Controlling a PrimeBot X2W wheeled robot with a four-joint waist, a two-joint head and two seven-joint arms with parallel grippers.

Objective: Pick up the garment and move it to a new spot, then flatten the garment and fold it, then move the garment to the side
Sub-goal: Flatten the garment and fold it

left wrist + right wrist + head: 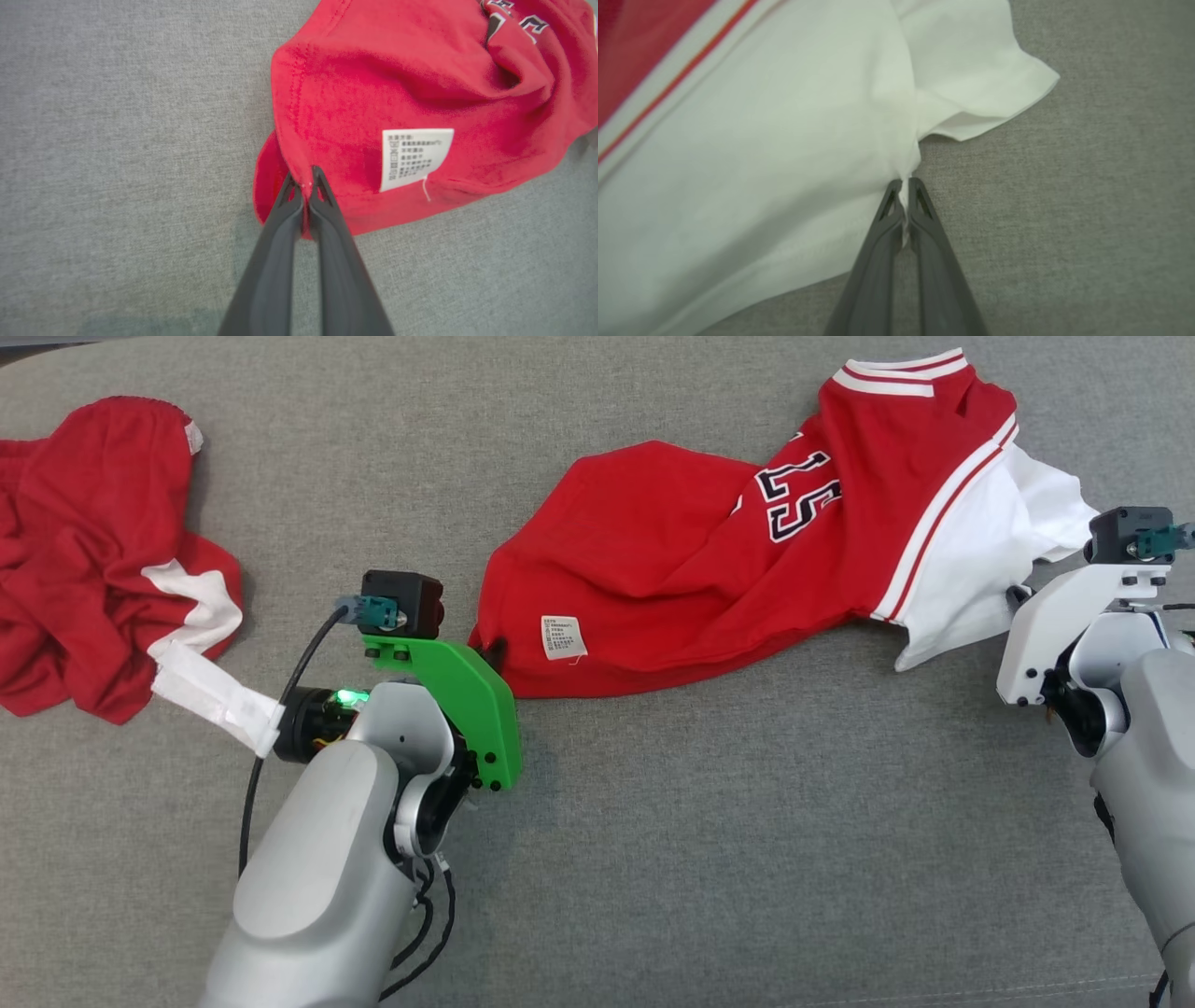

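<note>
Red garment (672, 569) spans between left gripper (306, 185) pinching its hem and right gripper (903, 186) pinching white fabric.

Grey surface (747, 821) lies open beside the jersey (672, 560); red cloth heap (84, 551) blocks left.

The left gripper (304, 181) is closed tight, garment (397, 84) pinched between its fingertips; the right gripper (904, 185) is closed the same way.
</note>
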